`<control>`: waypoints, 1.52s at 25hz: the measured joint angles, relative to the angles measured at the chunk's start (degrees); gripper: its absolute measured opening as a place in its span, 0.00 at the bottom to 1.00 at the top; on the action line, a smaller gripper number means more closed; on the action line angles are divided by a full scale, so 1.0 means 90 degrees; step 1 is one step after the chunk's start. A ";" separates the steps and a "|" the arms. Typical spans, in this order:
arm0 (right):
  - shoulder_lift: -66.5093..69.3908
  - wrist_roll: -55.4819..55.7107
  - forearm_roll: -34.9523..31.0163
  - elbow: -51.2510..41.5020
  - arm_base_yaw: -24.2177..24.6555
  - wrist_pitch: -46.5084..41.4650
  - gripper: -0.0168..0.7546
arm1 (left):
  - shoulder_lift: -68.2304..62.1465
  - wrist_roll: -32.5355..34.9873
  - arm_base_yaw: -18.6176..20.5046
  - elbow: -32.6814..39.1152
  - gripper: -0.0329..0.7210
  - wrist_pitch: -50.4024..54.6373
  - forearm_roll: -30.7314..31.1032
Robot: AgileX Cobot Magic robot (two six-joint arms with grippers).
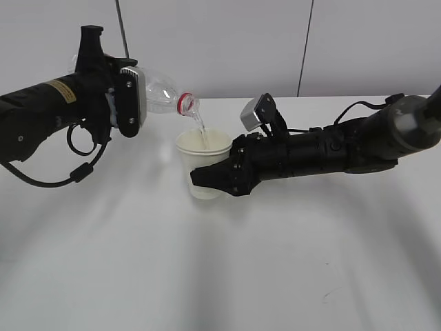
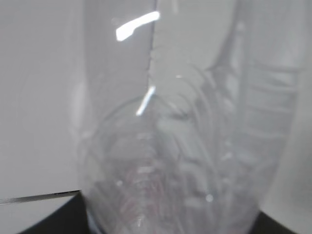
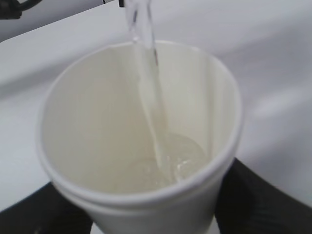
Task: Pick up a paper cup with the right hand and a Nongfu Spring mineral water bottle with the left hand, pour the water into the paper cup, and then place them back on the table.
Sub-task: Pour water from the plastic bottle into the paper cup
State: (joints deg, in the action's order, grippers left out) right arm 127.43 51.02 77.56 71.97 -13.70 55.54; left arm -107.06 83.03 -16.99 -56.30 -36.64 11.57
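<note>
Water is being poured from the bottle (image 1: 165, 93), gripped by the left hand (image 1: 127, 96), into the cup (image 1: 204, 148) clasped by the right hand (image 1: 210, 178); setting both back on the surface (image 1: 275, 276) is remaining

A pale wall (image 1: 227, 48) (two dark vertical seams) stands behind.

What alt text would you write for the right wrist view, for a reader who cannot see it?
A thin stream of water falls into a cream-white tapered paper cup seen from above, pooling shallowly at its bottom. The black jaws of the right gripper hold the cup on both sides, with the plain white table behind.
</note>
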 joint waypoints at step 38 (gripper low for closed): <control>0.0011 -0.0021 -0.0092 0.0000 0.0000 -0.0044 0.65 | 0.0000 0.0052 0.0000 0.0000 0.44 -0.0044 -0.0099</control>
State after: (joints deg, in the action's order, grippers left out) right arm 127.53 50.83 76.73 71.97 -13.70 55.14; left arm -107.06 83.50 -16.99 -56.30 -37.03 10.68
